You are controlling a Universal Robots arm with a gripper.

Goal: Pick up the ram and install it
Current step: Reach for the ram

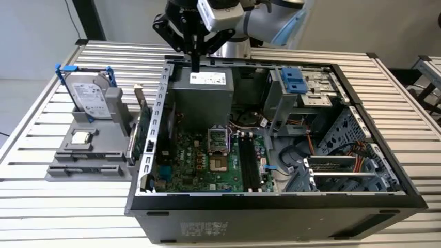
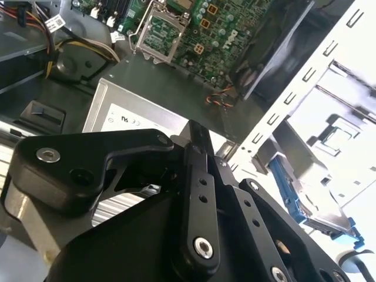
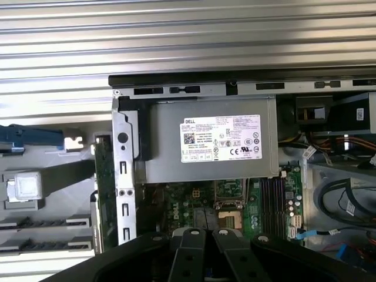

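Note:
The ram is hidden from me. My gripper (image 1: 196, 66) hangs shut above the back of the open computer case (image 1: 276, 200), over the grey power supply (image 1: 203, 95), with nothing visible between its fingers. In the second wrist view the black fingers (image 2: 198, 176) press together above the power supply (image 2: 126, 117). On the motherboard (image 1: 203, 165) the long black memory slots (image 1: 249, 163) lie beside the processor socket. The first wrist view looks down on the power supply (image 3: 205, 147) and the memory slots (image 3: 271, 197).
A grey holder (image 1: 69, 170) on the exterior view's left carries a blue-framed hard drive (image 1: 90, 95) and a small square chip (image 1: 81, 137). A green expansion card (image 1: 143, 135) stands between holder and case wall. Cables and drive cages fill the case's right half.

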